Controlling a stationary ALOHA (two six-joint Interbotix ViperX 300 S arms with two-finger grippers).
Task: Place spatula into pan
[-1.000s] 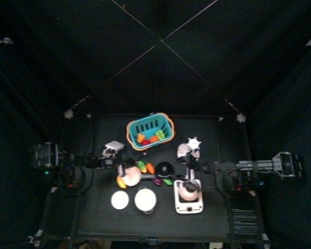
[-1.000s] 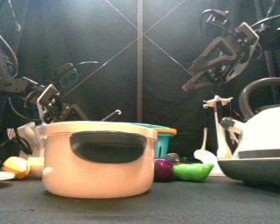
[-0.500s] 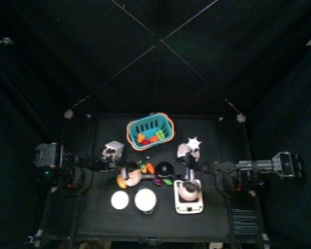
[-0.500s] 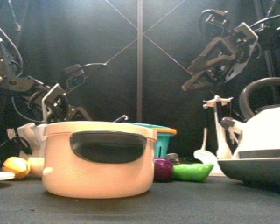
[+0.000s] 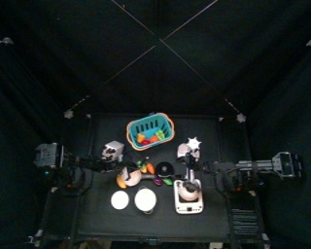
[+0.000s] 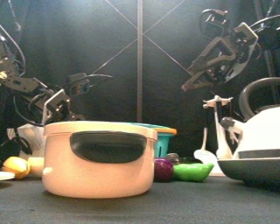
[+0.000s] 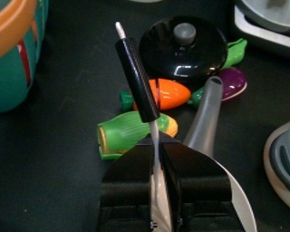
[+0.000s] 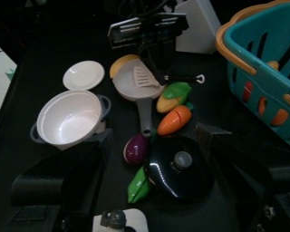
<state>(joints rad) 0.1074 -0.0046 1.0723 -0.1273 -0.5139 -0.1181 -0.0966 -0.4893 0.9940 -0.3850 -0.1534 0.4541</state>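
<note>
Two risks tbh. Top view: pan point(image 5: 145, 199) sits left of centre, behind a plate point(image 5: 120, 199) and a pot, spatula not in it yet.

Front view: left gripper point(image 6: 59, 101) hangs behind and left of the pot, higher than its rim. Right gripper point(image 6: 210, 70) is parked high, well apart.

Left wrist view: jaws look pinched on the spatula point(image 7: 135, 82) by its thin blade, black handle sticking out over toy veg point(image 7: 166, 92) and the pan's grey handle point(image 7: 208, 109). Narrow hold, so it could pivot or slip mid-swing.

Right wrist view: right jaws spread wide, empty. Pan's small inside, so an off-centre drop prob lets the long handle tip the spatula back out.
</note>
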